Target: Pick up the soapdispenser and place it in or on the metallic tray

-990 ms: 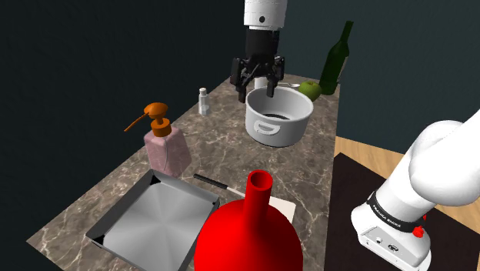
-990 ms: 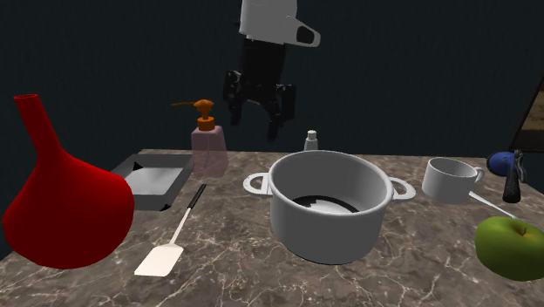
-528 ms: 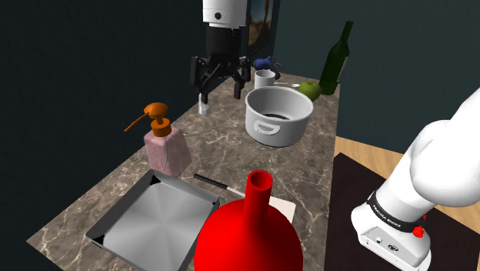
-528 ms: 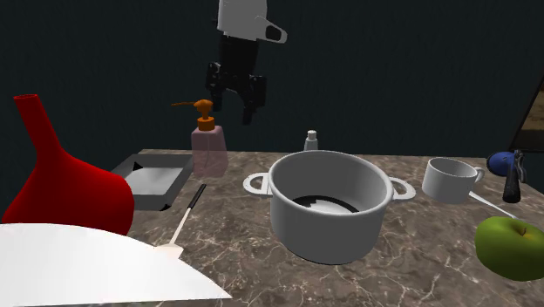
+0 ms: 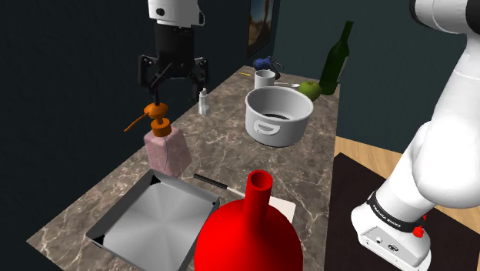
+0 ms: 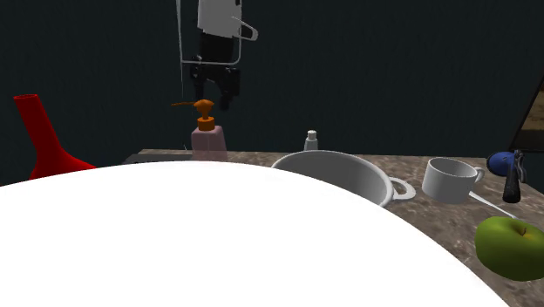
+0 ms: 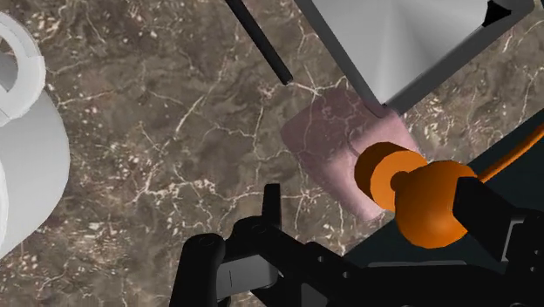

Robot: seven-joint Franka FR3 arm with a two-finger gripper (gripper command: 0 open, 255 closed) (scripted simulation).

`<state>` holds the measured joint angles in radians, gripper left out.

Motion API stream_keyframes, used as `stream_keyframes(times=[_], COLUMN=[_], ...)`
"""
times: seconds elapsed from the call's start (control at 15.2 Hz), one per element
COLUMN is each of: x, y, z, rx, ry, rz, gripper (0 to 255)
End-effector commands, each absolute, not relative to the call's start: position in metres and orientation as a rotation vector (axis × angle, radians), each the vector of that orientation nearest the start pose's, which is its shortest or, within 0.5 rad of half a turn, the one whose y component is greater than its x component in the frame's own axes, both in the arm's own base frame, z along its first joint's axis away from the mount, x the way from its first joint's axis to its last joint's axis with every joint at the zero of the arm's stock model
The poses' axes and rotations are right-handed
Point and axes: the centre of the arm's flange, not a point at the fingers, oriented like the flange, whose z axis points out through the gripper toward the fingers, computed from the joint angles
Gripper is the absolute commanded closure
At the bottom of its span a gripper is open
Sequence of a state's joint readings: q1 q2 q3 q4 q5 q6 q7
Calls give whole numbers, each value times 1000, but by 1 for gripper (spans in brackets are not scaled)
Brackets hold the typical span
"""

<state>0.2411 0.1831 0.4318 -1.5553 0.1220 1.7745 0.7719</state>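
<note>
The soap dispenser (image 5: 167, 150) has a pale pink body and an orange pump, and stands upright on the marble counter just beyond the metallic tray (image 5: 154, 223). My black gripper (image 5: 174, 92) hangs open just above the pump, touching nothing. In the second exterior view the gripper (image 6: 215, 91) is directly over the dispenser (image 6: 207, 141). In the wrist view the orange pump of the dispenser (image 7: 336, 139) lies below and between my spread fingers (image 7: 272, 205), closer to the far finger; the gripper (image 7: 379, 216) holds nothing. A corner of the tray (image 7: 410, 44) shows past the dispenser.
A white pot (image 5: 277, 115) stands at mid-counter. A red vase (image 5: 246, 231) is by the tray, with a spatula (image 5: 211, 182) just beyond them. A shaker (image 5: 204, 100), mug (image 5: 264, 77), apple (image 5: 310, 90) and green bottle (image 5: 335, 58) stand farther back. My white arm (image 6: 218, 244) blocks the second exterior view's lower part.
The gripper has swung from over the pot's far rim toward the shoulder view's left and now hangs over the dispenser's pump, still open. The arm has spread across the second exterior view.
</note>
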Motion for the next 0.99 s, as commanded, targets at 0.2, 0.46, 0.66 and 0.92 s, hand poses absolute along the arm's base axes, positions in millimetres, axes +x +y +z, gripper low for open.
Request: stream_keyframes(times=[0.2, 0.46, 0.66, 0.92], x=[510, 508, 507, 507], y=[419, 423, 426, 426], z=[555, 535, 521, 521], rx=[-2934, -2934, -2934, -2934], ry=[194, 194, 194, 194], rz=[120, 120, 120, 120], gripper=[0, 0, 0, 0])
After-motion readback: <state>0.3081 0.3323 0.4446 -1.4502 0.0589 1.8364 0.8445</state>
